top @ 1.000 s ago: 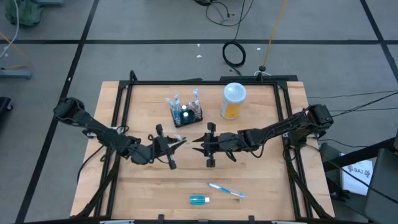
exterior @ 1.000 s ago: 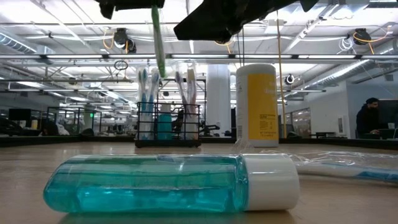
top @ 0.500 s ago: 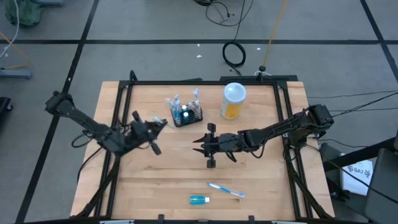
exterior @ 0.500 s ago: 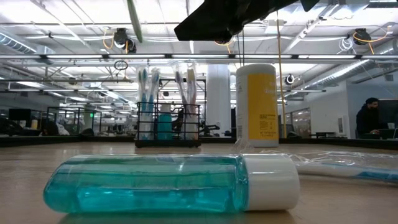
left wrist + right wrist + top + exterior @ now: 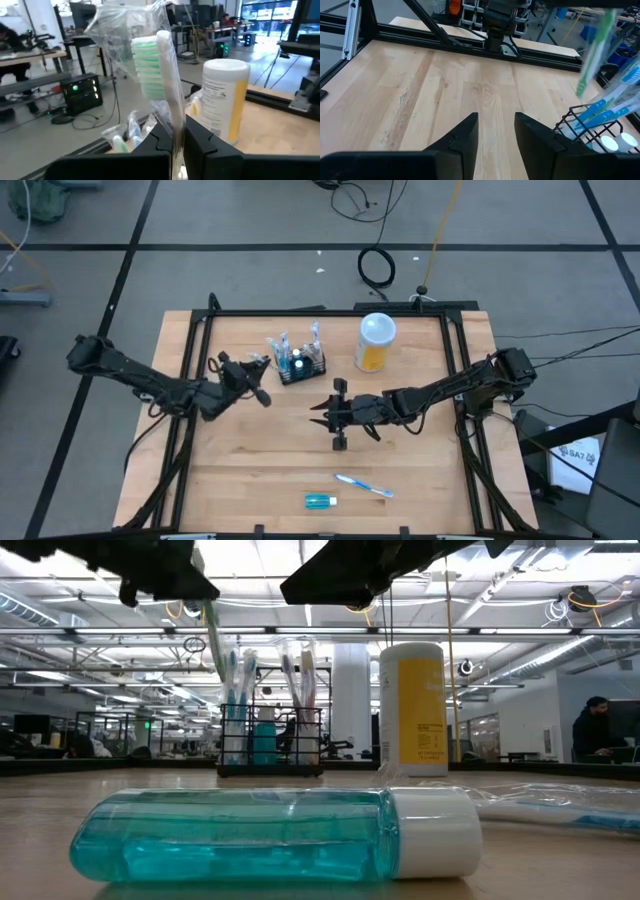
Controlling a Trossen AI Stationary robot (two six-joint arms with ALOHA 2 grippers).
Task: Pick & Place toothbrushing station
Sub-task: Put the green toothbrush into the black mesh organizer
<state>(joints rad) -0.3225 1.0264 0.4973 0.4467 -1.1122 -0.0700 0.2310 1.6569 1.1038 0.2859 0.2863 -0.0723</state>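
A small black wire rack [image 5: 300,366] stands toward the back of the wooden table [image 5: 240,470], left of centre, already holding several wrapped toothbrushes and a small teal bottle. Just to its left, the left gripper [image 5: 252,368] hangs above the table, clamped on a green toothbrush [image 5: 167,95] in clear wrap, bristle end up. To drop it in well, the brush likely needs to be upright and centred over a free slot before descending, so the wrap does not snag on the brushes already there. To the rack's right stands a tall tub [image 5: 375,342] with a white lid. The right gripper [image 5: 338,416] waits near the table's middle, its fingers partly spread and holding nothing. Near the front edge lie a blue toothbrush [image 5: 364,486] and a teal bottle [image 5: 320,501].
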